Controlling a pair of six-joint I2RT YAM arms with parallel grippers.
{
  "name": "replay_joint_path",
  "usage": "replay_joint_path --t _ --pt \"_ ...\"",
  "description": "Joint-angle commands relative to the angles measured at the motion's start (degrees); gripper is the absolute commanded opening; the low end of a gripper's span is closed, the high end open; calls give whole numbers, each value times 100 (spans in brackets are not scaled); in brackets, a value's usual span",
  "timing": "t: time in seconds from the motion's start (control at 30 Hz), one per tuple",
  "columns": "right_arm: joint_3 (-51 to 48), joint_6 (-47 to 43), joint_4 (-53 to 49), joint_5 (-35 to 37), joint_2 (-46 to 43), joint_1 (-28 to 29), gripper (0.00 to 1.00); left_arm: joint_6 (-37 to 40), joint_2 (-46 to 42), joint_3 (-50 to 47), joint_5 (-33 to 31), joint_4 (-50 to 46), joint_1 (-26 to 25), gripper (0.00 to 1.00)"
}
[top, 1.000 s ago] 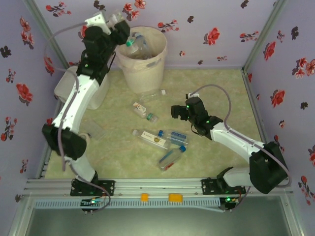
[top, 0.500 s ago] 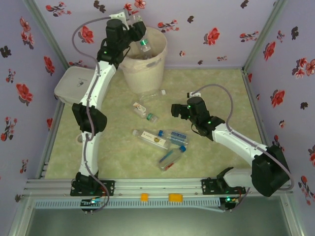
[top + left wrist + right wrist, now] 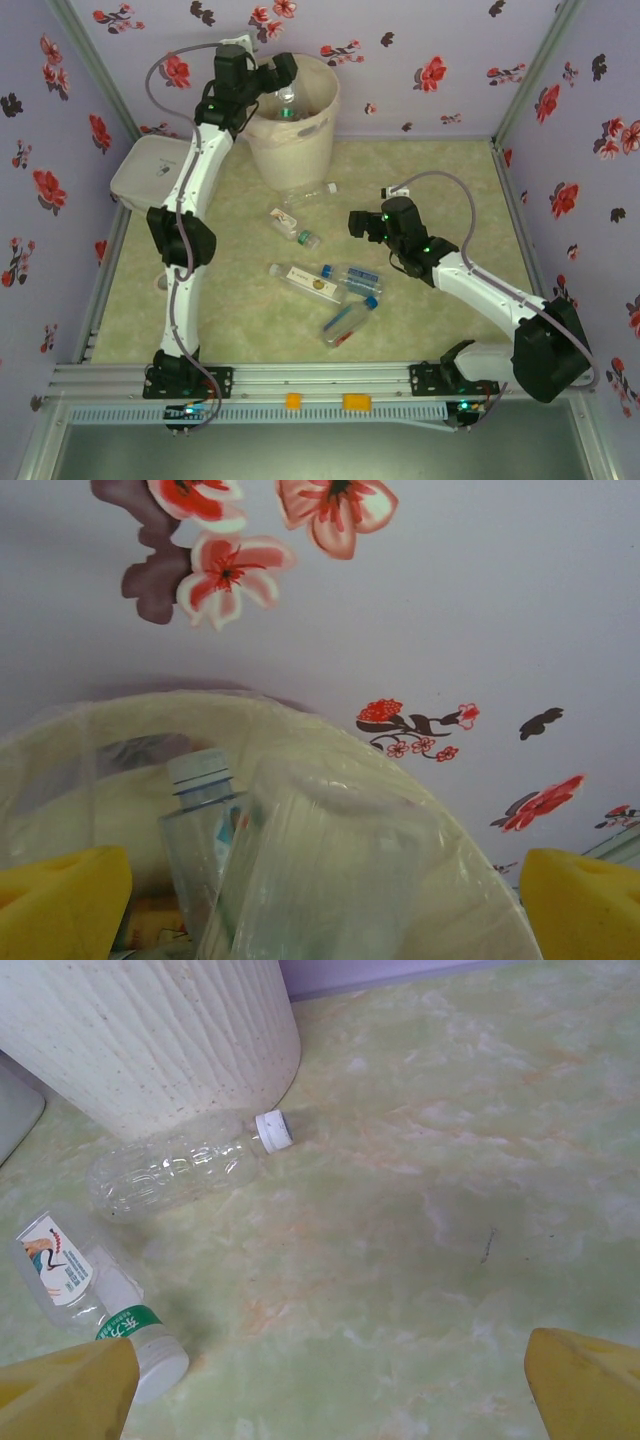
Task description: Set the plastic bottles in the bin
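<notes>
The pale green marbled surface (image 3: 450,200) carries the cream bin (image 3: 290,145), a white box (image 3: 140,172) at left, and loose plastic bottles (image 3: 310,284), 2 lying near the bin's foot.

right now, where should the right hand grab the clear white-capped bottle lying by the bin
Probably the ribbed mid-body of the clear bottle, coming down from above. It lies flat on its side, cap pointing right, with the bin close behind it, so a sideways approach looks blocked.

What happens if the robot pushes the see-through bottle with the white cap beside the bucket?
It would probably roll: the clear bottle lies on its round side. It looks empty, so it is likely light. Its thin ribbed wall may dent when squeezed.
</notes>
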Motion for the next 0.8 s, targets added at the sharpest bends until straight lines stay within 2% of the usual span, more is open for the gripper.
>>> replay_joint_path --t 0.0,0.1,0.2,0.57,0.77 --pt "26 -24 -46 147 -94 28 100 174 -487 -57 -74 -41 36 100" --pt "84 -16 -88 96 -27 28 100 281 -826 -312 -82 1 39 100" --pt "128 36 -99 70 71 28 100 326 -1344 -983 -81 300 33 100" --pt "424 468 -147 -208 566 28 100 374 -3857 -4897 -64 2124 -89 100" --pt "609 1500 340 -443 1158 28 100 91 -5278 -7284 -153 3010 -196 100"
